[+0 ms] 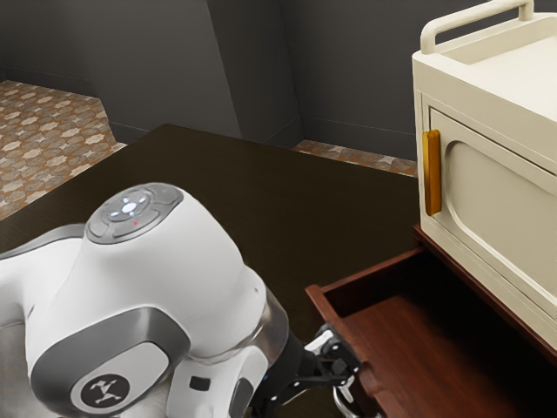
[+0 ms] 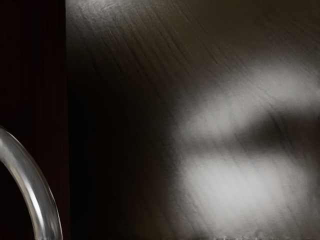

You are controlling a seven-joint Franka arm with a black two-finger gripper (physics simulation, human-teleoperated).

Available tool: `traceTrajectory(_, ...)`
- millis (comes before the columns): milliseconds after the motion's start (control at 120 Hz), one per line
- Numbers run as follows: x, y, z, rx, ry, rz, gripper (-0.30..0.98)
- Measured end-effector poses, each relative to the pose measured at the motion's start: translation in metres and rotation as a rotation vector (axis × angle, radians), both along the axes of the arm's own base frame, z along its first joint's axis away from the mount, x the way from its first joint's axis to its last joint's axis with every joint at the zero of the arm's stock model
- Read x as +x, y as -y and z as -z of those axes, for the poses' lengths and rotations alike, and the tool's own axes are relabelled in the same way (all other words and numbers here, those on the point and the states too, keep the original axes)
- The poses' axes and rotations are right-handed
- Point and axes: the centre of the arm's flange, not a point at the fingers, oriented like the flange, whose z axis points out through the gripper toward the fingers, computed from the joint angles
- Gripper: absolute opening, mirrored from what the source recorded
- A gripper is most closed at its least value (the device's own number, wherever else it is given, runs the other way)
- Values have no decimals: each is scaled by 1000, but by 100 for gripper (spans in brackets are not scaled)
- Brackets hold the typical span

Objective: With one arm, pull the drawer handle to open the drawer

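At the drawer's front in the exterior view is my black gripper (image 1: 335, 366), close beside the curved metal handle (image 1: 345, 402). The reddish-brown drawer (image 1: 364, 271) stands pulled out from beneath the cream cabinet, its inside visible. In the wrist view, the shiny handle (image 2: 31, 187) curves out near the dark drawer front (image 2: 42, 75). Whether the handle lies between both fingertips is hidden by the hand and the angle.
A cream cabinet (image 1: 500, 174) with an orange door handle (image 1: 432, 172) and a top rail stands above the drawer. The dark table (image 1: 261, 192) extends behind my arm, with grey walls beyond it.
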Motion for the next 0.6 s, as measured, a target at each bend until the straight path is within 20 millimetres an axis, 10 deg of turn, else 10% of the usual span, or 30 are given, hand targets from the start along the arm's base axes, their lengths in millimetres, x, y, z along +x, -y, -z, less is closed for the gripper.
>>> traceTrajectory(250,-18,-9,-18,-7,37,-3,31)
traceTrajectory(342,-23,-16,-35,-36,63,-17,44)
traceTrajectory(600,-45,-37,-154,-156,200,-46,61)
